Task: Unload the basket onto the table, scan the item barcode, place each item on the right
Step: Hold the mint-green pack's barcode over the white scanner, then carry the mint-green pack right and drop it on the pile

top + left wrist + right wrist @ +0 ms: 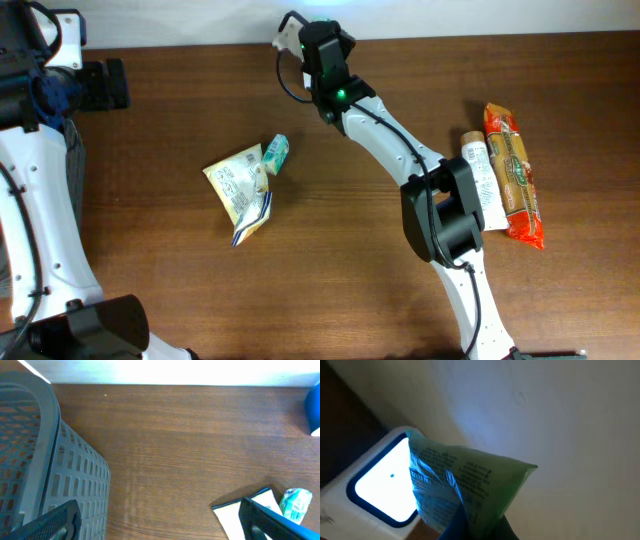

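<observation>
My right gripper (pixel 480 527) is shut on a green printed packet (pixel 465 480) and holds its printed face close to the glowing white window of the scanner (pixel 380 485). In the overhead view that gripper (pixel 308 40) reaches to the table's back edge, where the white scanner (pixel 286 38) sits; the packet is hidden there. My left gripper (pixel 105 85) hangs at the far left, open, with nothing between its fingers (pixel 55 522). In the left wrist view mostly bare table lies between them.
A yellow and white pouch (pixel 240 185) and a small green-white packet (pixel 275 152) lie left of centre. A white tube (pixel 482 185) and a long orange packet (pixel 515 175) lie at the right. A grey slotted basket (pixel 60 475) stands beside my left gripper.
</observation>
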### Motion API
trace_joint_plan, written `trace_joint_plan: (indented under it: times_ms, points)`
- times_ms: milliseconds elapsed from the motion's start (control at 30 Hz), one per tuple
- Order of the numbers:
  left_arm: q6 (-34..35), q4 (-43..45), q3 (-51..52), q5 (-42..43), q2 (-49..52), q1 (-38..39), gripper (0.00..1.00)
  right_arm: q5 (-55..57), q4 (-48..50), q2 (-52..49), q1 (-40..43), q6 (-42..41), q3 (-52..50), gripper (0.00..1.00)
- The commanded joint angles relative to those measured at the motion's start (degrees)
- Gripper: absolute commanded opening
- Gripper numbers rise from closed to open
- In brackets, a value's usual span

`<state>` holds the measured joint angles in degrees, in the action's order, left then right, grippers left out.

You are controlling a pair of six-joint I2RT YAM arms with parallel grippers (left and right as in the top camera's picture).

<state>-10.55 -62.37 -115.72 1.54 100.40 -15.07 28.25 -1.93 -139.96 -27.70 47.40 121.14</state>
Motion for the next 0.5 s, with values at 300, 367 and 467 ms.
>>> trace_joint_plan:
  times_ms: [300, 367, 467]
  points:
    - [-0.9, 0.1, 0.0, 0.4, 0.1, -0.1, 0.99, -14.6, -58.2, 31.4, 4.3, -56.1, 1.2, 0.04]
    - [-0.9, 0.1, 0.0, 0.4, 0.1, -0.1, 0.99, -23.8, -67.6, 32.5, 8.3, -59.1, 1.2, 0.04]
    - [-0.9, 0.1, 0.0, 0.4, 0.1, -0.1, 0.99, -31.6, -77.2, 31.8, 13.8, -59.1, 1.1, 0.04]
